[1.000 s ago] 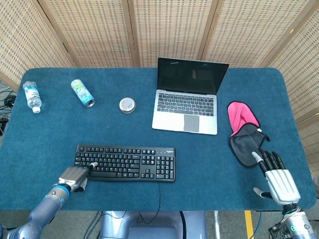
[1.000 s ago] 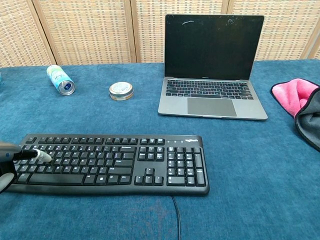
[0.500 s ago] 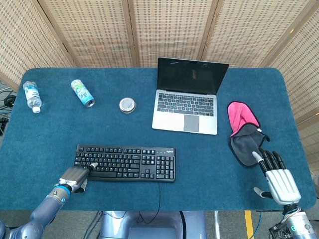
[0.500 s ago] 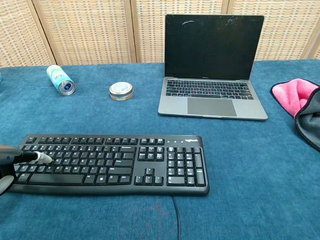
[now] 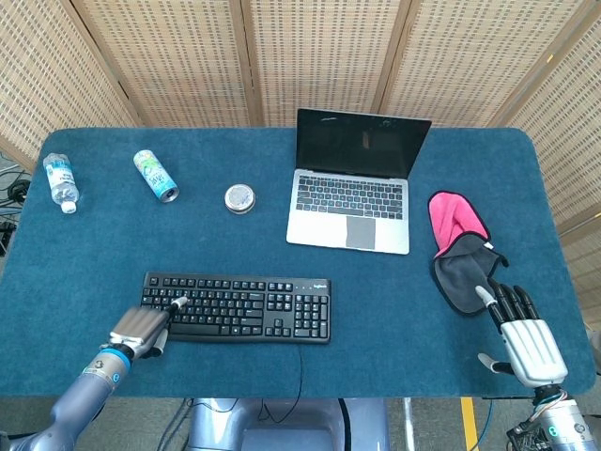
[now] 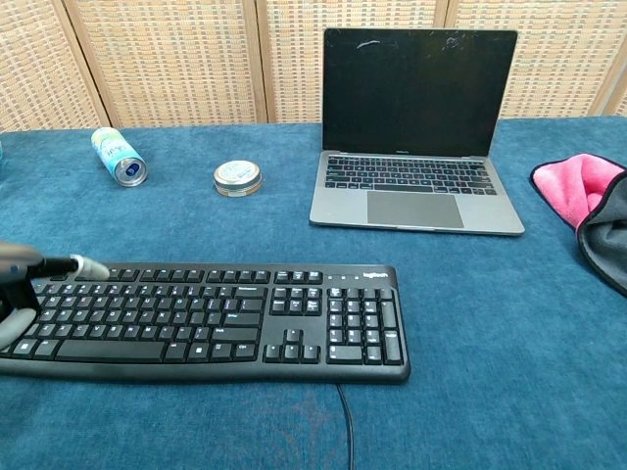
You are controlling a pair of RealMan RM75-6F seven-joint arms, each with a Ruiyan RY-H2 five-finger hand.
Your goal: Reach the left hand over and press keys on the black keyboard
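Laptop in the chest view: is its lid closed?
No. The laptop stands open, its dark screen upright and its keys and trackpad exposed on the table.

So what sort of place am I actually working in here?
Probably a lab or demo setup, not a real office. A table covered in blue cloth stands before woven folding screens. On it lie unrelated items: a black keyboard, a laptop, a can and a water bottle.
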